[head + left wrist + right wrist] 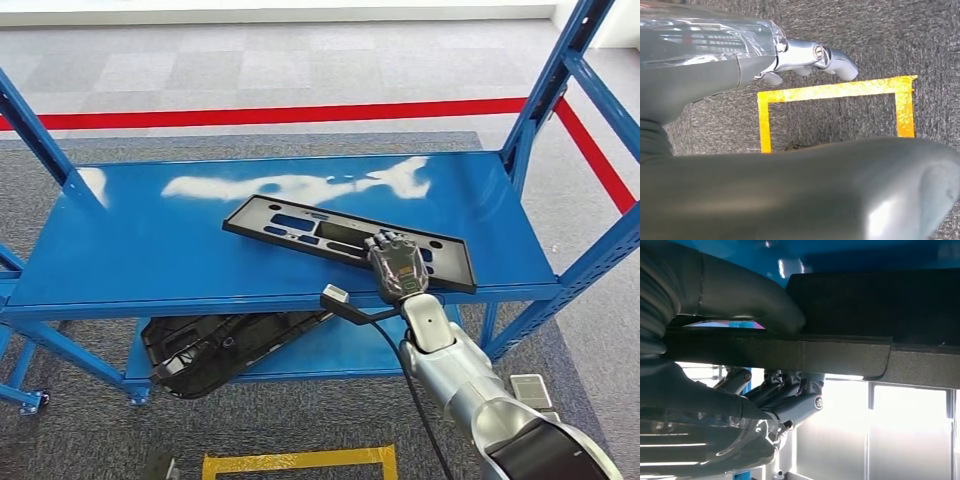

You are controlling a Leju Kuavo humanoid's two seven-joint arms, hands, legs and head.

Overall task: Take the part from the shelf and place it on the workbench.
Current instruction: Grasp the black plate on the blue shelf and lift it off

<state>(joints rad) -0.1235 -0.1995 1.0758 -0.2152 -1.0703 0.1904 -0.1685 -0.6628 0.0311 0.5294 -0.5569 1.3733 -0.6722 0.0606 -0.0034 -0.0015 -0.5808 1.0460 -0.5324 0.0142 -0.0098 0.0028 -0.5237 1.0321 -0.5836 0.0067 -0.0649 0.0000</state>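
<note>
Blue steel shelf (151, 250) spans the head view, two decks, standing on grey carpet (75, 440) with a red floor line (264, 114) behind it. Black plastic panel (332, 232) (long, flat, several cutouts) lies on the upper deck, angled, its near long edge by the deck's front lip. A second black moulded part (219, 350) sits on the lower deck, overhanging the front. Right hand (398, 266) grips the panel at its near edge: right wrist view shows the thumb (753, 297) on one face and the fingers (798, 395) curled against the other. Left hand (806, 55) hangs over the carpet above yellow floor tape (836, 91), holding nothing, fingers only loosely apart.
</note>
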